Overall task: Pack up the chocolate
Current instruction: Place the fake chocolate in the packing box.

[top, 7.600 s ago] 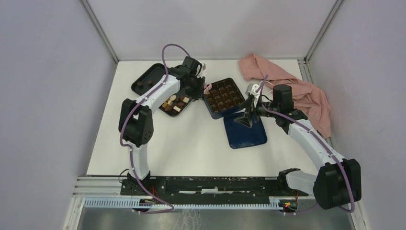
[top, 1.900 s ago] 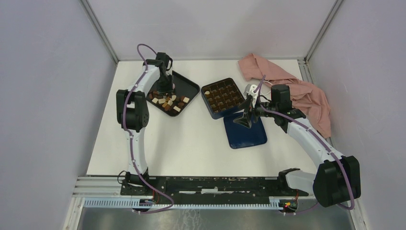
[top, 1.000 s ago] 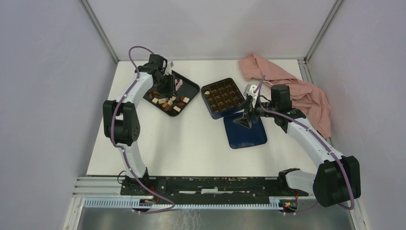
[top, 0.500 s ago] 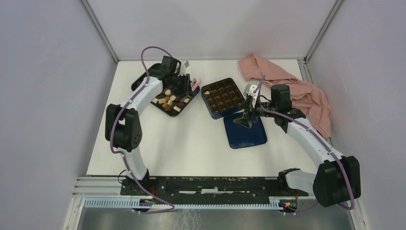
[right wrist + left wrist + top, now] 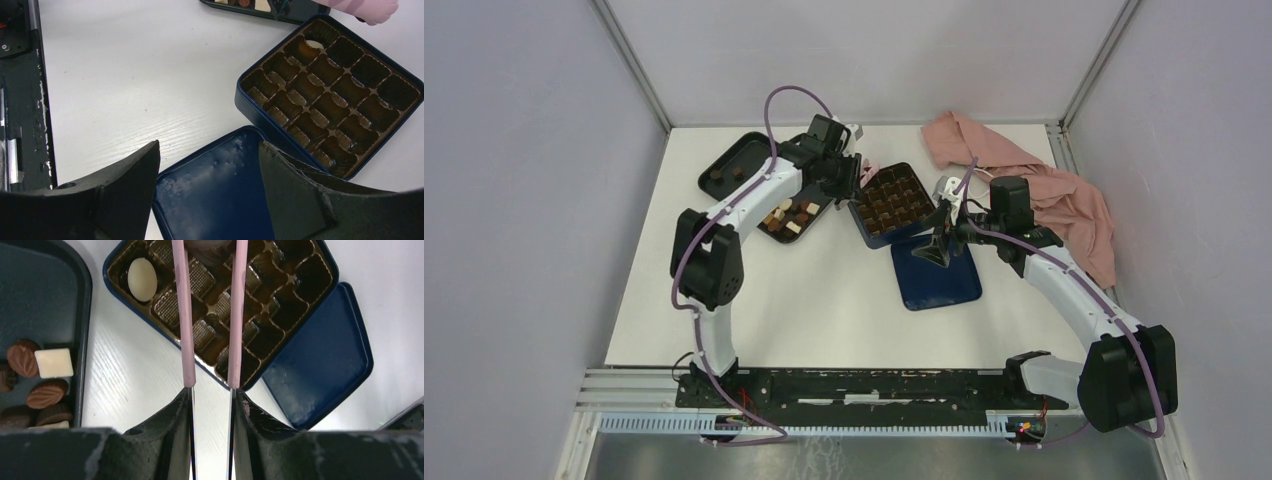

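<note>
Chocolate (image 5: 209, 252) sits pinched in left end effector (image 5: 860, 180) above blue box (image 5: 312, 275).

Bright, even light; near edges seem slightly soft.

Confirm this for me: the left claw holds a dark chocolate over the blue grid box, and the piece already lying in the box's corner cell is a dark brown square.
One detail is wrong. The piece in the corner cell of the blue grid box is a cream-white oval, not a dark brown square. The left wrist view shows it plainly. The rest stands: the left claw holds a dark chocolate over the box.
</note>
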Tool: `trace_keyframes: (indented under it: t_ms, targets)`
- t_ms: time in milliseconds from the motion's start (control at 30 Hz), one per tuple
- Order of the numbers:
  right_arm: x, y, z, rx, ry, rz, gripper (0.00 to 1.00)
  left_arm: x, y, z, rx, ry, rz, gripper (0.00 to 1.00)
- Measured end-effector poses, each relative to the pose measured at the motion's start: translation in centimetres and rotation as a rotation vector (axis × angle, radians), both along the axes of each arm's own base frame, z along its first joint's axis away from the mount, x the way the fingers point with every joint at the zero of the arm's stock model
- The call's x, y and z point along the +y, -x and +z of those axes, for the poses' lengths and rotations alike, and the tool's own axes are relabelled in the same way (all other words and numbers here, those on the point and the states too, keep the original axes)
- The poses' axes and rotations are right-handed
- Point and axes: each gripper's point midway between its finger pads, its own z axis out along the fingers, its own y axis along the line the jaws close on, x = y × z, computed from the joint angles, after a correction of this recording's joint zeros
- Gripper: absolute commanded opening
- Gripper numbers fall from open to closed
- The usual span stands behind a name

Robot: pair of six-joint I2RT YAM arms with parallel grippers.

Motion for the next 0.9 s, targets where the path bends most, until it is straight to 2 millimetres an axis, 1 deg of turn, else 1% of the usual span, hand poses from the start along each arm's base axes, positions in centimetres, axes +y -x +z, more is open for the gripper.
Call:
trace_keyframes:
  t_ms: [133,300,400,667,900]
  targets:
    - [0.0,0.0,0.0,0.000,0.000,0.000,0.78,-0.8,-1.1,-1.1,-0.009,-0.042,0.011,0.03]
    - [0.0,0.0,0.0,0.000,0.000,0.000,0.78,-0.6,-1.2,-2.8,0.016,-0.112,0.028,0.05]
    - [0.0,0.0,0.0,0.000,0.000,0.000,0.78,-0.5,-1.3,-3.6,0.028,-0.143,0.036,0.10]
    - [0.0,0.0,0.0,0.001,0.000,0.000,0.78,-0.6,-1.7,-4.3,0.040,-0.169,0.041,0.16]
    - [0.0,0.0,0.0,0.002,0.001,0.000,0.78,-0.6,-2.1,-5.3,0.055,-0.190,0.047,0.26]
